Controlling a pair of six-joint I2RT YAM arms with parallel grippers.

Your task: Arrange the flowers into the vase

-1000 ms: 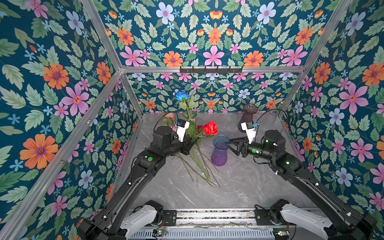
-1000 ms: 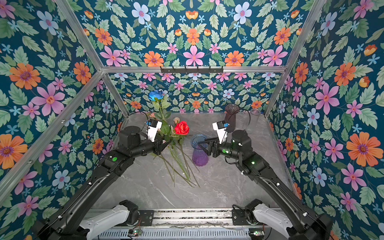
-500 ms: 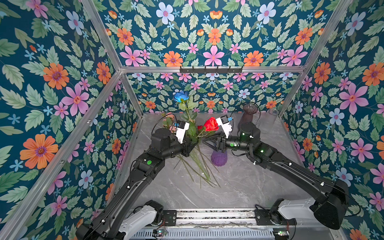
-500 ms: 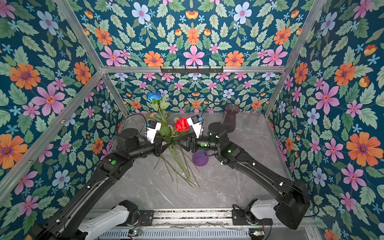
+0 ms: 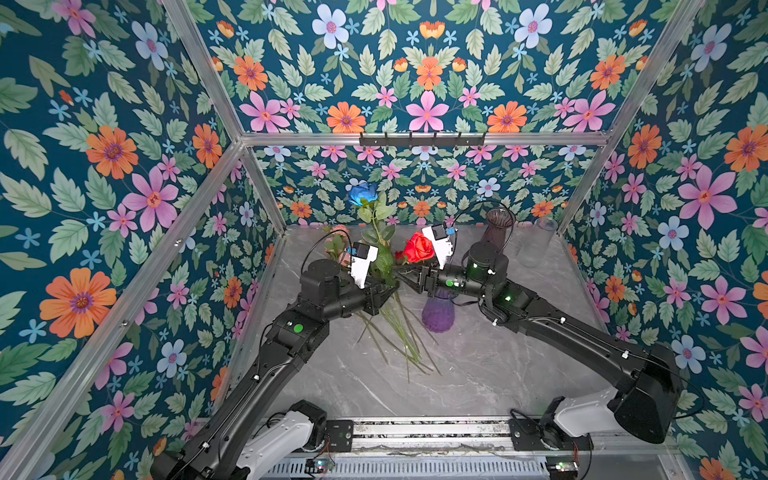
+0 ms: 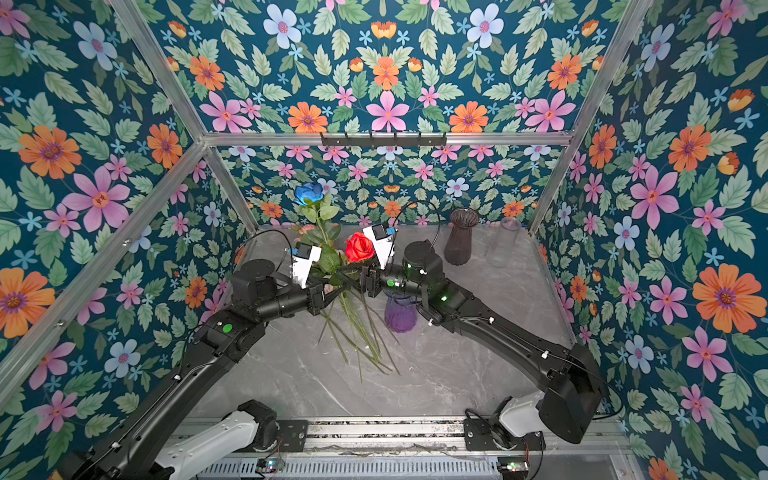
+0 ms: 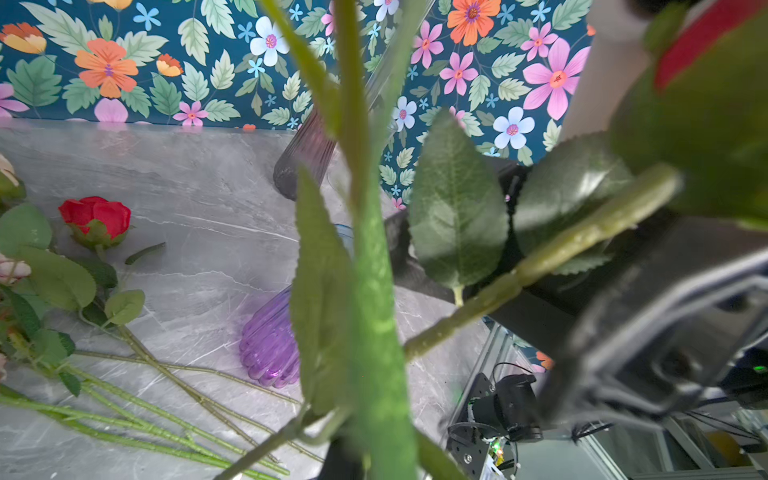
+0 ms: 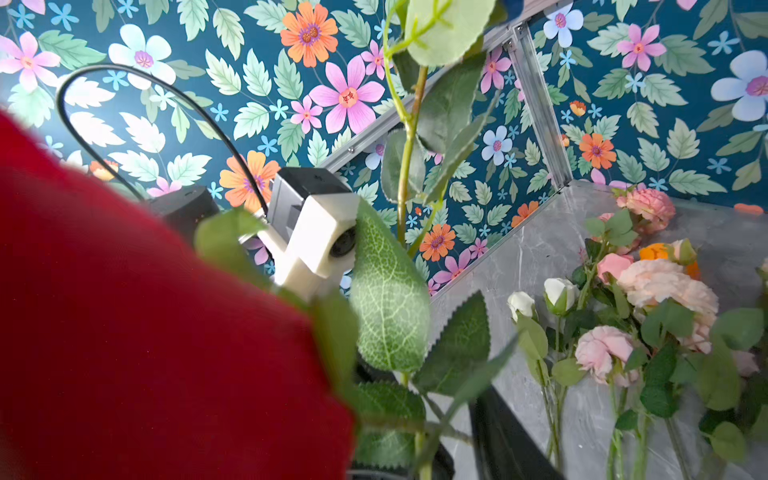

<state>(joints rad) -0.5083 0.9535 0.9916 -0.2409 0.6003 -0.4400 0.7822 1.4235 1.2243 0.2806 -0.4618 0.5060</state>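
Grey marbled surface (image 5: 478, 374), enclosed by flower-print walls (image 5: 104, 166) on metal rails (image 5: 291, 139). Three vases: purple vase (image 5: 437, 318) at centre, dark vase (image 5: 496, 235) and clear vase (image 5: 540, 245) along the back edge. Loose flowers (image 8: 660, 286) lie toward the back left corner. Left pincer (image 5: 388, 291) pinches two roses (image 5: 384, 259), blue and red. Right pincer (image 5: 405, 277) flanks the red stem; its closure cannot be told.

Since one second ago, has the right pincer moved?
Yes. In a top view the right pincer went left, from the right side of the purple vase to its left, at the red rose.
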